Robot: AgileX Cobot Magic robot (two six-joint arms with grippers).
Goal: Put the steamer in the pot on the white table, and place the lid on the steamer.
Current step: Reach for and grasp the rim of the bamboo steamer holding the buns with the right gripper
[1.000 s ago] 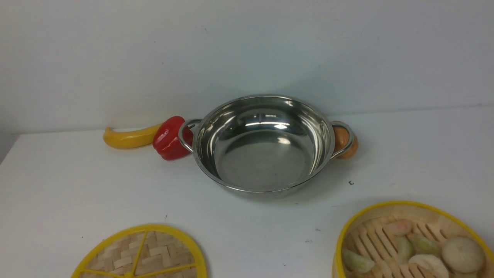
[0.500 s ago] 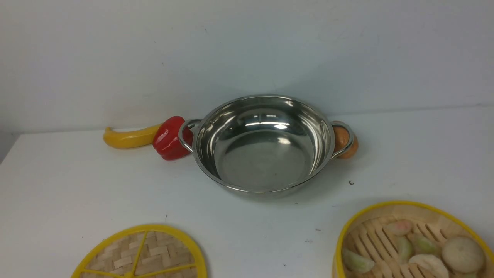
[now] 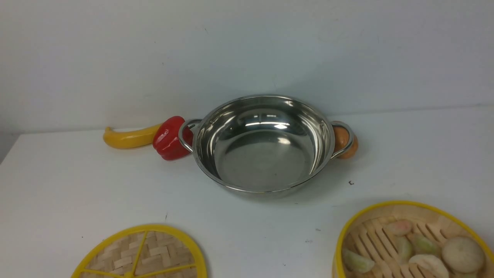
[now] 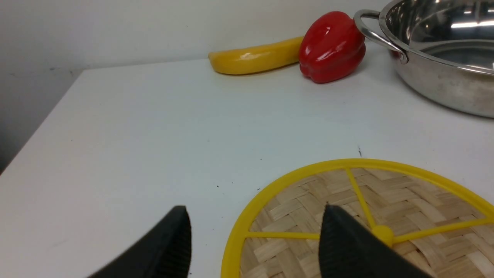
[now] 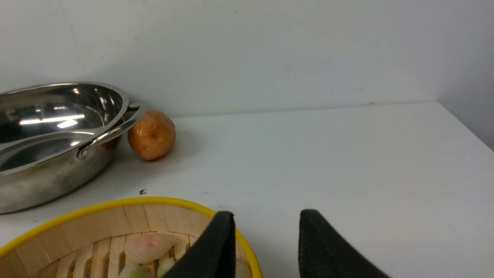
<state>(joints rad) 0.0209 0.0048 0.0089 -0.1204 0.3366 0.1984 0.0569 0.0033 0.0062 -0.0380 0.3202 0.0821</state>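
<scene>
Two released end effectors: the right end effector (image 5: 267,216) straddles the rim of the steamer (image 5: 127,218), the pot (image 3: 266,162) lying forward-left on the desk (image 3: 96,181); the left end effector (image 4: 254,210) straddles the lid (image 4: 386,193).

We are holding our left tool (image 4: 254,231) low over the tabletop (image 4: 115,135), its two black fingers (image 4: 170,251) standing well apart and gripping nothing. Only the tapered tips are showing to the wrist camera, their ribbed inner faces turning toward each other. We are holding our right tool (image 5: 266,239) low as well, its black fingers (image 5: 328,251) standing apart by a narrower gap and likewise closing on nothing. Its tips are pointing forward, ribbed faces turning inward. In each wrist view the two tips are sitting level with one another. Our arms and wrists are lying outside every frame, so the fingertips alone are telling their pose.
</scene>
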